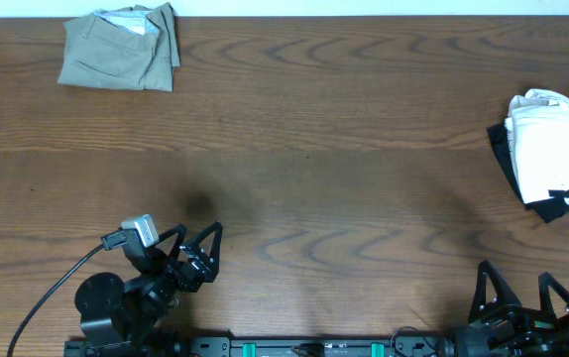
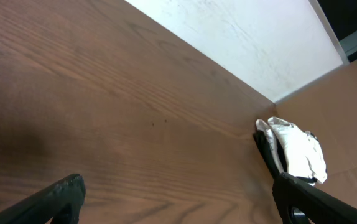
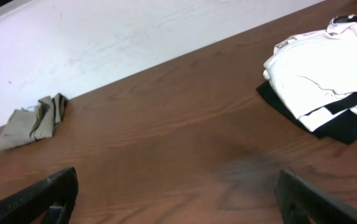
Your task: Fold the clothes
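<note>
Currently both arms are raised high at the near edge of the table (image 1: 294, 178), well apart from any cloth. The left gripper (image 1: 198, 241) is gaping wide and holding nothing; the right gripper (image 1: 514, 286) is likewise spreading wide and gripping nothing. The clothes (image 1: 121, 48) are lying in the far left corner as a compact khaki bundle, pale lining showing at the top. A white and black pile (image 1: 552, 149) is sitting at the right edge. The risk, I judge, is lying in the long reach: a pinch landing on one loose layer would be dragging the bundle open unevenly, and a push toward the far edge could be sliding it off. The right arm, crossing over, might also be snagging the pile.
</note>
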`<state>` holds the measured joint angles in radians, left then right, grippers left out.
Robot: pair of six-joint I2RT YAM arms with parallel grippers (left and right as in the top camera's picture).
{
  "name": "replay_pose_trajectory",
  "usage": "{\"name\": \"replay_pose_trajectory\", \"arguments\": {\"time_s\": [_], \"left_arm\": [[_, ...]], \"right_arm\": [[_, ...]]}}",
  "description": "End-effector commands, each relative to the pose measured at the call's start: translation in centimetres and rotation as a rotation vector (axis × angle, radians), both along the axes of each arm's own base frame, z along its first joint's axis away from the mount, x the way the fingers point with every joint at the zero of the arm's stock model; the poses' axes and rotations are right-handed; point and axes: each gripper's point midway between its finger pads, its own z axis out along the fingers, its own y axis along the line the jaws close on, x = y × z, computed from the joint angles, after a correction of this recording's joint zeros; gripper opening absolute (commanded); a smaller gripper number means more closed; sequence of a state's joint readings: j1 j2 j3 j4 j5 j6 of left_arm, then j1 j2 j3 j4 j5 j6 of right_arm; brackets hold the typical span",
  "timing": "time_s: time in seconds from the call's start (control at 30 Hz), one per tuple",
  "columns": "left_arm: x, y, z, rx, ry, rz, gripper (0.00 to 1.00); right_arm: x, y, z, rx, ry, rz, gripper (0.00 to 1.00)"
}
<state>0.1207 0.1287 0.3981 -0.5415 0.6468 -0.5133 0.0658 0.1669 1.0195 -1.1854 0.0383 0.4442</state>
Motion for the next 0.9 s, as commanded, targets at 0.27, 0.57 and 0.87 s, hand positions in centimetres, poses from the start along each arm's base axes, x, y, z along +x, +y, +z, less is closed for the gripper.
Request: {"name": "replay_pose_trajectory", "arguments": {"time_s": [0.27, 0.57, 0.87], "left_arm": [[0.03, 0.12, 0.21, 0.004, -0.012, 0.008, 0.98], [0.02, 0.11, 0.21, 0.004, -0.012, 0.007, 0.98], [0.02, 0.11, 0.21, 0.004, -0.012, 0.007, 0.98]], "right_arm": [[-0.35, -0.28, -0.77, 0.004, 0.031, -0.019, 0.99], [-0.39, -0.28, -0.87, 0.004, 0.035, -0.018, 0.99], [-0.38, -0.28, -0.86, 0.004, 0.035, -0.018, 0.99]]}}
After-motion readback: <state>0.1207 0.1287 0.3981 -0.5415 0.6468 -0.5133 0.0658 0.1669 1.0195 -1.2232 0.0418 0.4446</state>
